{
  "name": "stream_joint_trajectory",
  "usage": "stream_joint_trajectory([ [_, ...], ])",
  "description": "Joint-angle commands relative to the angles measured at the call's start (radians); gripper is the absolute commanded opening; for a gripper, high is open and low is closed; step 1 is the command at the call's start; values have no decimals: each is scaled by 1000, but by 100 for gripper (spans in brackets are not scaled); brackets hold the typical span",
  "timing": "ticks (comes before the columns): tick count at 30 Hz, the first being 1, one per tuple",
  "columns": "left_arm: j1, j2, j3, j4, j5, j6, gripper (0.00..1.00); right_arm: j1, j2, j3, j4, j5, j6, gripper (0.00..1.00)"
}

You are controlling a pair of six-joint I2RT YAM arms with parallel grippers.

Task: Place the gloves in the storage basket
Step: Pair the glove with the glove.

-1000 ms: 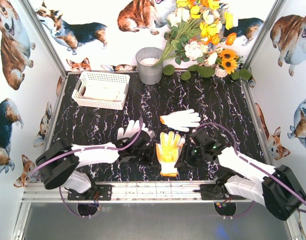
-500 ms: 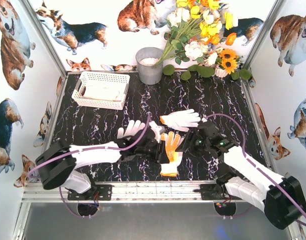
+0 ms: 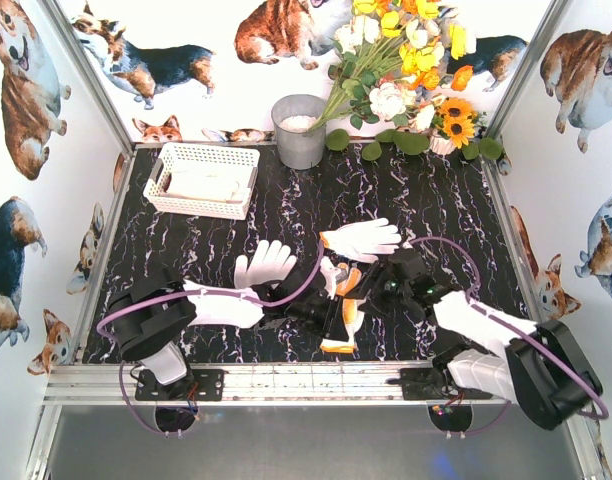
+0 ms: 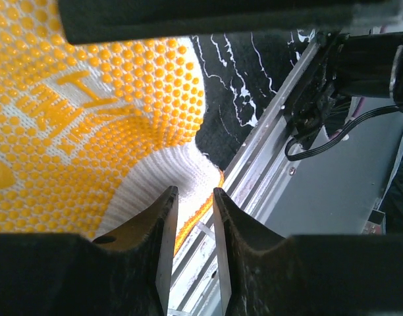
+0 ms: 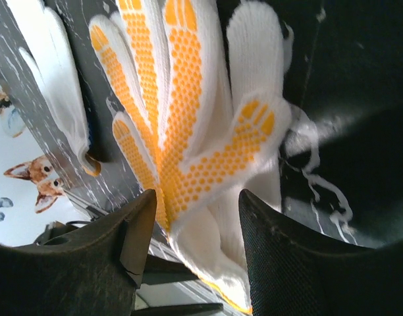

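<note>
Pinches the cuff of the yellow-dotted glove (image 4: 70, 125) with the left tool (image 4: 195, 201); straddles its palm with the right tool (image 5: 196, 197), spread wide.

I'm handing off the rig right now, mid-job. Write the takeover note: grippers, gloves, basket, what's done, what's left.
Left gripper: jaws nearly closed at the cuff of the white knit glove with yellow-dotted palm; grip unconfirmed.
Right gripper: open, over the same glove.
Two plain white knit gloves lie on the black marbled table just beyond it.
White lattice plastic basket, far left: something white inside, count unclear.
Done: at most what is in the basket.
Left: these three gloves and the one under the dotted glove into the basket.
</note>
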Motion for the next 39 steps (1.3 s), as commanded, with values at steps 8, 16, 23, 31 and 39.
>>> stream_joint_trajectory([
  [8,-7,-12,-69,-21,32,56,21,-12,169,62,232,5,-40,50],
  [16,-6,-2,-89,-32,28,65,21,-45,204,107,229,4,-126,36],
  [23,-7,-15,-98,-32,28,58,21,-88,227,156,179,6,-206,20],
  [31,-11,-35,-111,-24,29,52,21,-106,219,145,125,56,-240,12],
  [39,-14,-150,-67,-96,-9,45,42,-110,154,227,-60,69,-336,40],
])
